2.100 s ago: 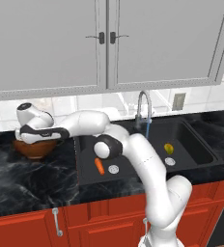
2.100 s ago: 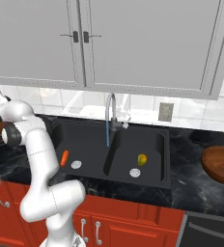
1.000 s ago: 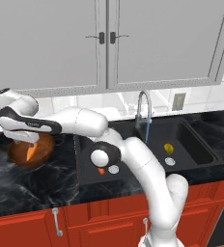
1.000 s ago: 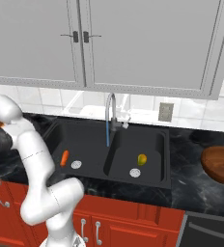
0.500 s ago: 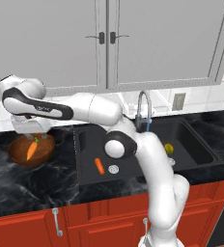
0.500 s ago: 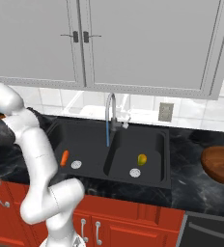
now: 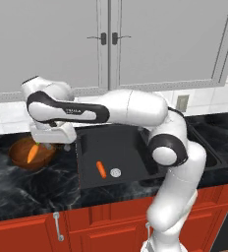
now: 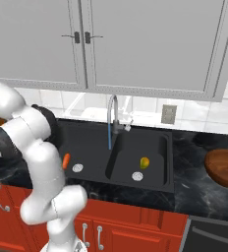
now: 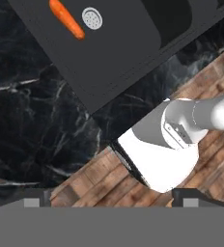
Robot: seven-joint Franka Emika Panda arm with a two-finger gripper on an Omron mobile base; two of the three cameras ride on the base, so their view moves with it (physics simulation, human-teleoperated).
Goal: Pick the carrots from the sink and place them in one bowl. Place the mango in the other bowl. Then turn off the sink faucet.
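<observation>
Since one carrot lies in left bowl on worktop, hand hangs beside bowl, fingers spread, empty. Second carrot waits in sink; mango in other basin.

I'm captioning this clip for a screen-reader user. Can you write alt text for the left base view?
A white robot arm reaches left over a black marble counter, its end effector open just above a brown wooden bowl that holds one orange carrot. A second carrot lies in the black sink beside a silver drain, with grey cabinets above and red ones below.
</observation>
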